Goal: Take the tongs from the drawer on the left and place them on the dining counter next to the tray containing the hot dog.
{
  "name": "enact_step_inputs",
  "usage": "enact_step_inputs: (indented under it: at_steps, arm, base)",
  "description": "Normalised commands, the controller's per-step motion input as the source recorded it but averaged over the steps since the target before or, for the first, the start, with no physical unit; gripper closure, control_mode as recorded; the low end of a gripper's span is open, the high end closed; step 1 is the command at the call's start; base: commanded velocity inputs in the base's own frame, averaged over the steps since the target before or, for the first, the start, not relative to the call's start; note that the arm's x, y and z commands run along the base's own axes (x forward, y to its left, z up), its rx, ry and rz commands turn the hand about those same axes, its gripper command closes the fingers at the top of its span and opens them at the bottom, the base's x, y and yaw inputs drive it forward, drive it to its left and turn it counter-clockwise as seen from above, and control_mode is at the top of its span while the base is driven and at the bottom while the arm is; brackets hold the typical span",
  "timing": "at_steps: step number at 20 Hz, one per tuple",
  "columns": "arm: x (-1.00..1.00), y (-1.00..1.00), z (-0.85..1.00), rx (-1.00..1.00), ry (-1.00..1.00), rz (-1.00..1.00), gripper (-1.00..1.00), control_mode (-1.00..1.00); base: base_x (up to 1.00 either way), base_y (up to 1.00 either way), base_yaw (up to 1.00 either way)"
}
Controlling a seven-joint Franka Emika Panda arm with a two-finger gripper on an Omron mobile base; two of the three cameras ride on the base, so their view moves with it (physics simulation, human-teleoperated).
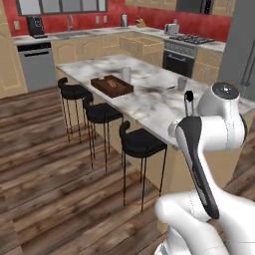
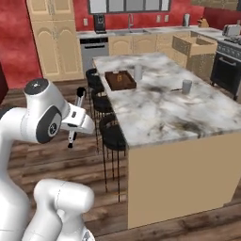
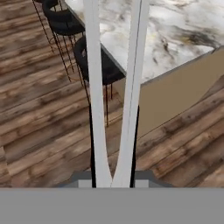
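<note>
Right at the hand camera, your gripper (image 3: 113,177) is clamped on the tongs (image 3: 116,87), whose two pale arms run up across the view, over the wooden floor (image 3: 39,118) beside the stools (image 1: 142,142). The tray (image 1: 112,85) sits on the dining counter (image 2: 160,108) well ahead, apparently with the hot dog (image 1: 113,85) inside.

Tongs (image 2: 76,117) in hand (image 2: 75,123), short of dining counter (image 2: 160,108).
</note>
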Motion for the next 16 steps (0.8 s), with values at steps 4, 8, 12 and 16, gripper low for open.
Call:
enact_step_inputs:
  at_steps: [4, 8, 12, 16]
  arm:
    - [0.0, 0.0, 0.0, 0.0, 0.0, 0.0, 1.0, 1.0]
    - [0.0, 0.0, 0.0, 0.0, 0.0, 0.0, 1.0, 1.0]
    - [0.0, 0.0, 0.0, 0.0, 0.0, 0.0, 1.0, 1.0]
    - [0.0, 0.0, 0.0, 0.0, 0.0, 0.0, 1.0, 1.0]
  base:
    - [0.48, 0.66, -0.34]
    - [0.34, 0.34, -0.24]
    - [0.45, 0.52, -0.28]
    - [0.36, 0.91, -0.42]
